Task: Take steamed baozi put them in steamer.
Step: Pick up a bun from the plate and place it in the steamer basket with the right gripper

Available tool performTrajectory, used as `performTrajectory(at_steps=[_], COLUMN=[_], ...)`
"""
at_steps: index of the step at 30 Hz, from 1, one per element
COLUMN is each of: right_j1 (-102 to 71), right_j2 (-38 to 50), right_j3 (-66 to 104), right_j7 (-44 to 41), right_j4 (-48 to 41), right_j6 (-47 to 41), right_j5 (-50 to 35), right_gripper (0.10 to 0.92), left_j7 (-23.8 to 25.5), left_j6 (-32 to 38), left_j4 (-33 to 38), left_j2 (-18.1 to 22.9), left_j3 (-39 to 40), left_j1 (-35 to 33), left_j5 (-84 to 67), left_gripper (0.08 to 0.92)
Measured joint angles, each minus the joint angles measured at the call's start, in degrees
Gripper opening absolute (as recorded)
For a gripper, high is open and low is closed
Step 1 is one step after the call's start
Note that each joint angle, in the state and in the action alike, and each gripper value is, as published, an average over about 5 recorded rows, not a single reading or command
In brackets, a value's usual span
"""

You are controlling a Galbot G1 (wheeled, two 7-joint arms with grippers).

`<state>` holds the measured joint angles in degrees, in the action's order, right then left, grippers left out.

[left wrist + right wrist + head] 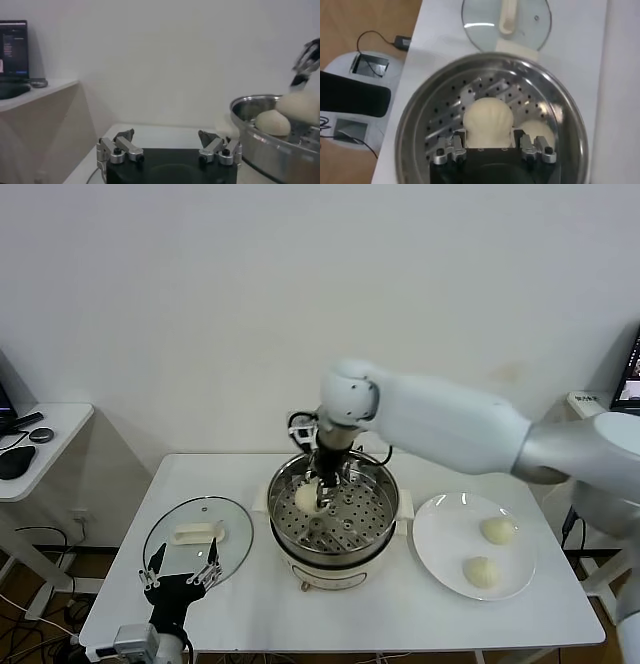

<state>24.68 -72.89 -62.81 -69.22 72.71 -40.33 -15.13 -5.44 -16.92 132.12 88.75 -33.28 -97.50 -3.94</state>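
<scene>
Now my right gripper [489, 146] holds a smooth cream-white baozi [488, 118] over the round shiny steel steamer [385, 502], beside another bun [538, 131]. I lower to the perforated tray before releasing. Left gripper [182, 567] waits wide open by the glass lid [165, 539].

steamer [380, 496]: shiny perforated steel; baozi [488, 119]: smooth matt dough; lid [235, 524]: clear glass; plate [440, 539]: glossy, probably ceramic

baozi [488, 118]: pale, two on plate, two in steamer | steamer [385, 502]: steel, uncovered, table centre
</scene>
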Motion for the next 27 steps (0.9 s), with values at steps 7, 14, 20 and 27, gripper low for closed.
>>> performTrajectory(at_steps=[7, 14, 20, 27], right_j1=[-2.09, -2.72, -2.60, -2.59], right_j2=[-3.25, -4.39, -3.34, 0.89], right_j3=[-0.32, -0.11, 0.41, 3.03], right_j7=[1.32, 2.01, 1.93, 1.54], right_j4=[-2.81, -3.55, -2.66, 0.25], right_j6=[-0.64, -0.90, -0.98, -0.26], right_j5=[1.61, 2.24, 3.04, 4.65], right_gripper=[0.563, 0.659, 0.803, 0.823], left_j7=[-0.06, -0.17, -0.12, 0.17], left_j6=[-0.02, -0.02, -0.02, -0.22], left_j4=[0.18, 0.08, 0.00, -0.20], left_j2=[0.02, 0.16, 0.32, 0.34], left_j3=[-0.02, 0.34, 0.46, 0.42], left_j1=[-0.04, 0.09, 0.04, -0.11], left_j5=[-0.48, -0.63, -0.59, -0.54], left_gripper=[0.823, 0.823, 0.823, 0.823])
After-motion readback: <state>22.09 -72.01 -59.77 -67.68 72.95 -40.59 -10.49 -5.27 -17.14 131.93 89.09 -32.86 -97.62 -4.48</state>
